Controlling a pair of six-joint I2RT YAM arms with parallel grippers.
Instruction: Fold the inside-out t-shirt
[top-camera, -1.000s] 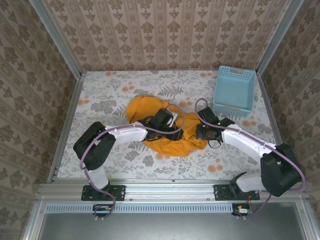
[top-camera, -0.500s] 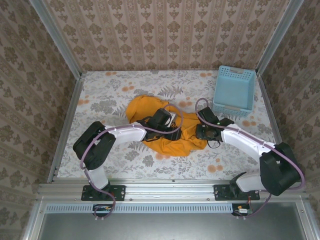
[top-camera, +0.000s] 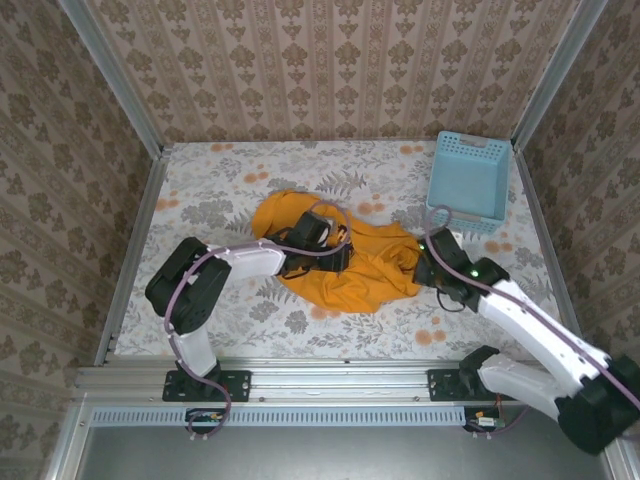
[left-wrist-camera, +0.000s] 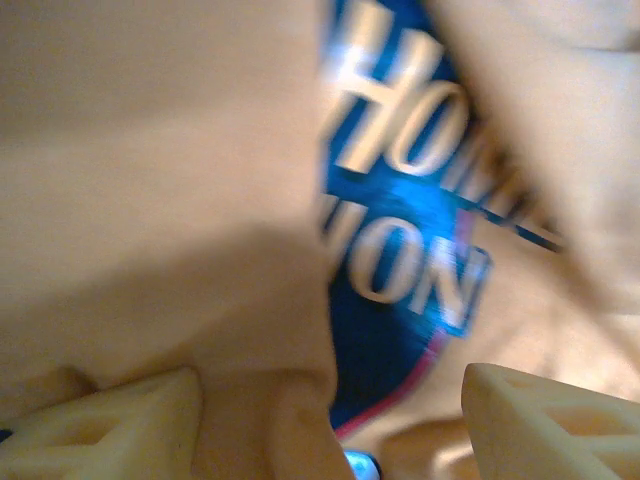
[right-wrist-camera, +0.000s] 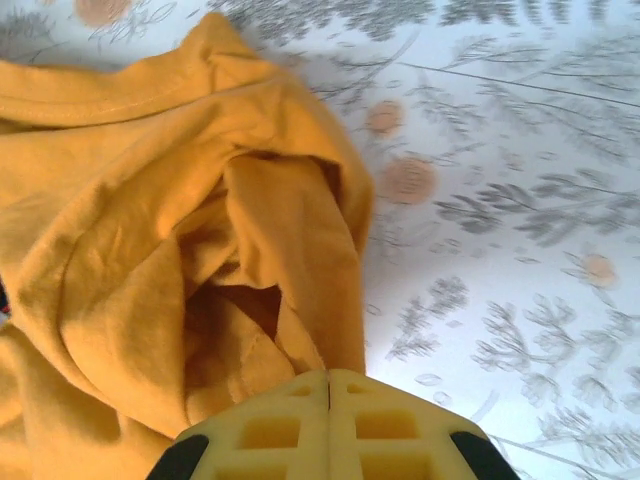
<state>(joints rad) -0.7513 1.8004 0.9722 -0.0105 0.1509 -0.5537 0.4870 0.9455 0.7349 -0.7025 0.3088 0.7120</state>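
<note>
Looked like the flattening-out stage: t-shirt (top-camera: 360, 275) crumpled on the table (top-camera: 200, 185), left gripper (left-wrist-camera: 330, 378) spread apart in its folds, right gripper (right-wrist-camera: 328, 388) pressed together at its edge, so next it needed pulling flat.

From above we get bright, even, diffuse light. The left arm (top-camera: 240, 262) throws only a faint, soft shadow on the tabletop (top-camera: 200, 190), and the frame posts (top-camera: 112, 75) lean outward toward the corners. Our left wrist view is dim, warm and badly smeared, with the inside-out t-shirt (left-wrist-camera: 150, 150) too close to focus and its blue print (left-wrist-camera: 400, 230) streaked. In the right wrist view the cloth is sharp and its folds hold deep shadow. There the tabletop glares white at lower right, and the right gripper (right-wrist-camera: 329, 388) looks slightly soft.
</note>
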